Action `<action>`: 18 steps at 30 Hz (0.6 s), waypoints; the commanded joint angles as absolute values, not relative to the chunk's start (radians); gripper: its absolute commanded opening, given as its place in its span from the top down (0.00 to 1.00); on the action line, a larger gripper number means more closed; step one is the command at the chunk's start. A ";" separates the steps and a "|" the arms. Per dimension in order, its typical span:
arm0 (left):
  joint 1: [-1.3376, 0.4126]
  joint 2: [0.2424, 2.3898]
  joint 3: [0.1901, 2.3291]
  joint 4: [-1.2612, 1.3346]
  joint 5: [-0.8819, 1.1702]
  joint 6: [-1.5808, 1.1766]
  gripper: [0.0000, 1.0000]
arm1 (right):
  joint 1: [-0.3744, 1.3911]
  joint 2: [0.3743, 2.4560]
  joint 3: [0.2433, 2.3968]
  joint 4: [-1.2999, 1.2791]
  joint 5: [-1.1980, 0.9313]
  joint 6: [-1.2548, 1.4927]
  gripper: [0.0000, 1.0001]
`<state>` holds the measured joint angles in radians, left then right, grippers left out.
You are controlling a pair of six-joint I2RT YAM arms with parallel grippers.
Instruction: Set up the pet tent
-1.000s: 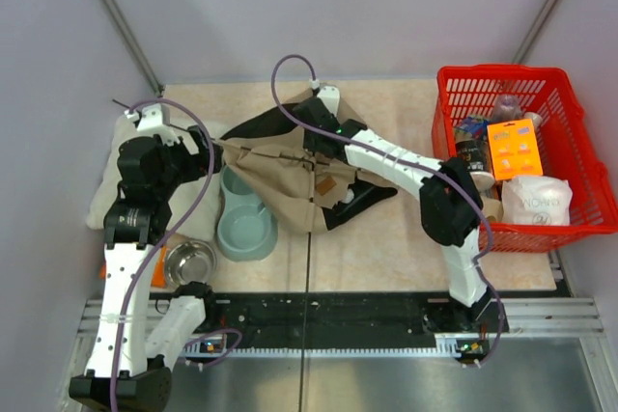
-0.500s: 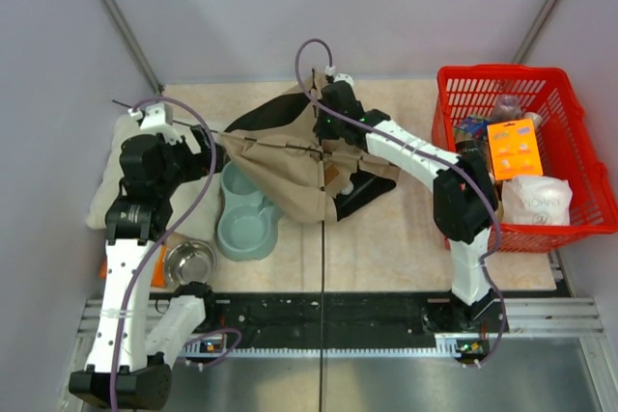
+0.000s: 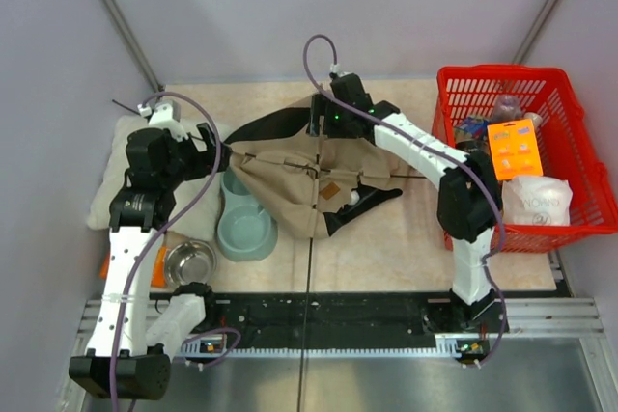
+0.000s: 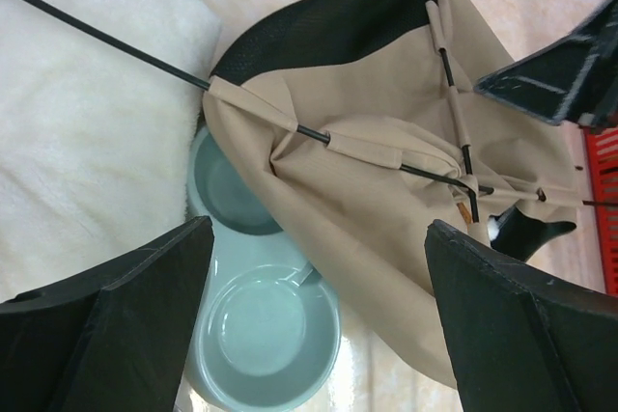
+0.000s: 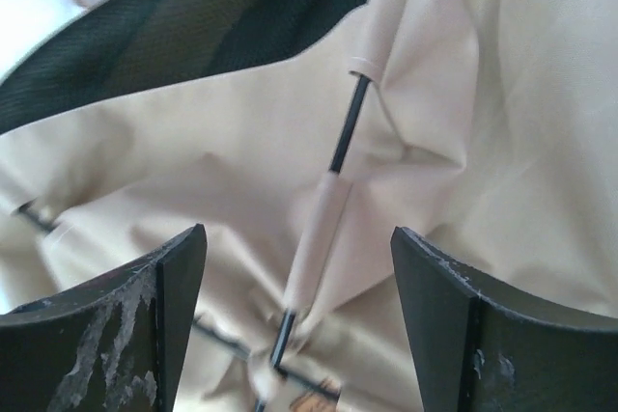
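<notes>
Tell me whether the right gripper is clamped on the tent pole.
No: the right gripper is open, fingers wide apart on either side of a pole of the pet tent.

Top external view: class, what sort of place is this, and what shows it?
Likely a robot lab cell staged as a pet corner: grey partition walls enclose a table, while the pet tent, the double pet bowl and the cream pillow supply the pet theme.
</notes>
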<state>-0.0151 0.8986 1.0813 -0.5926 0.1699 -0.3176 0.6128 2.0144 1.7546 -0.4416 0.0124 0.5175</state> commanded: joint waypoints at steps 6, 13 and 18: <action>-0.015 0.900 1.092 -0.575 0.328 -0.376 0.04 | 0.652 1.573 1.453 -0.393 -0.124 0.506 0.23; -0.015 0.888 1.072 -0.583 0.336 -0.380 0.05 | 0.905 1.346 1.053 -0.258 -0.089 0.466 0.18; -0.015 0.888 1.062 -0.577 0.319 -0.396 0.05 | 1.012 1.279 0.867 -0.164 -0.098 0.572 0.09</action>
